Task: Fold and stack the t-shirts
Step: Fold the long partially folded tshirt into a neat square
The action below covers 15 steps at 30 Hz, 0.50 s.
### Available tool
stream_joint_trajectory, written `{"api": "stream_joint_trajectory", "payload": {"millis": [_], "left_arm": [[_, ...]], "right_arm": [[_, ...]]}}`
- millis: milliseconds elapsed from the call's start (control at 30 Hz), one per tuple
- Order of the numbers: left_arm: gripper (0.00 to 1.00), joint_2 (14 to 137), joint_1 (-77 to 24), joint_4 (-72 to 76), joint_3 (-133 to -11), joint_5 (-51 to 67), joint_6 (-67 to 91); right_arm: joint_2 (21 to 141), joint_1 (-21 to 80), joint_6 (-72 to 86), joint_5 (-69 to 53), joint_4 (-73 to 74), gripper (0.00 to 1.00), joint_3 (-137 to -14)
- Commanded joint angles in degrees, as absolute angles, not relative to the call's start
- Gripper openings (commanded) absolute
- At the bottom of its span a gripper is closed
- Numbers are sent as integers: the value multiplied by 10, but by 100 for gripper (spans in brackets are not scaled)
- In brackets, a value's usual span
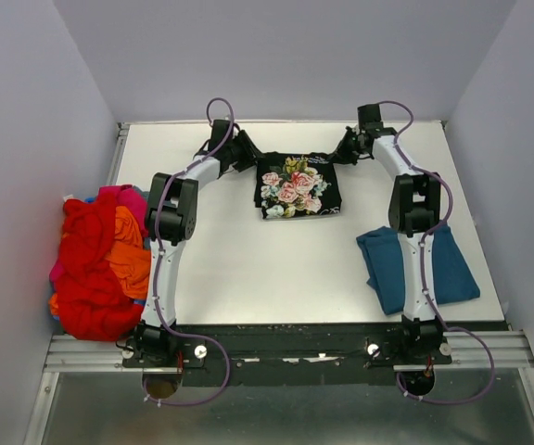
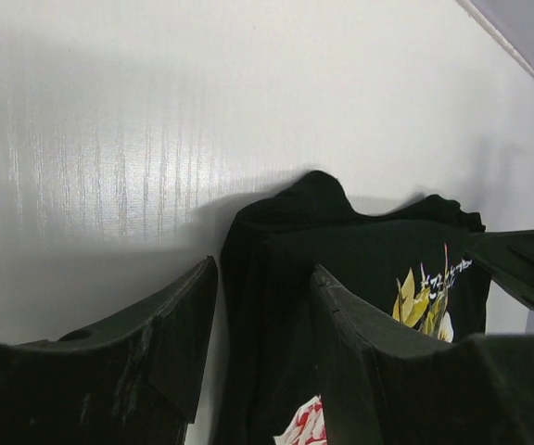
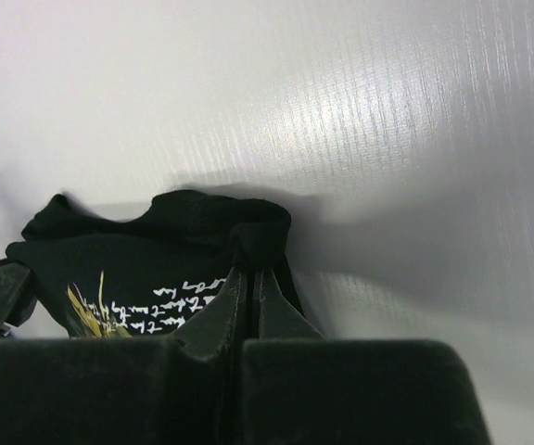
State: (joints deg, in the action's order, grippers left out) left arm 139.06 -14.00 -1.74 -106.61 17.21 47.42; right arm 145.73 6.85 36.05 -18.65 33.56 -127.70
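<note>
Cloth of black rose-print t-shirt [image 1: 295,185] pinched in right end effector [image 3: 251,264]; left end effector [image 2: 265,271] released.

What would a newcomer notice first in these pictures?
The black rose-print t-shirt lies at the far middle of the table, the right gripper shut on one far corner and the left gripper open at the other. A bright red-and-orange pile of shirts sits at the left edge, a teal-blue shirt at the near right.

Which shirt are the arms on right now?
The black rose-print t-shirt, far middle: the right gripper is pinched on one far corner, the left gripper open around the other. The teal t-shirt and the red-orange pile lie untouched.
</note>
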Motion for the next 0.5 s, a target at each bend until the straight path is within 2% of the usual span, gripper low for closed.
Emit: {"api": "stream_joint_trajectory", "payload": {"millis": [0,267,400,467], "left_arm": [[57,1417,-144,-11,-1078,168,472],[51,1450,-149,-52,-1129,137,468],[35,1477,-155,-65,-1167,141,472],[15,1484,-156,-48,-1172,150,482]], "right_arm": [[1475,69,369,-178,329,2,-1284],[1469,69,377,-201,308,1,-1265],[1466,69,380,-212,305,1,-1266],[1460,69,374,-214,305,1,-1268]]}}
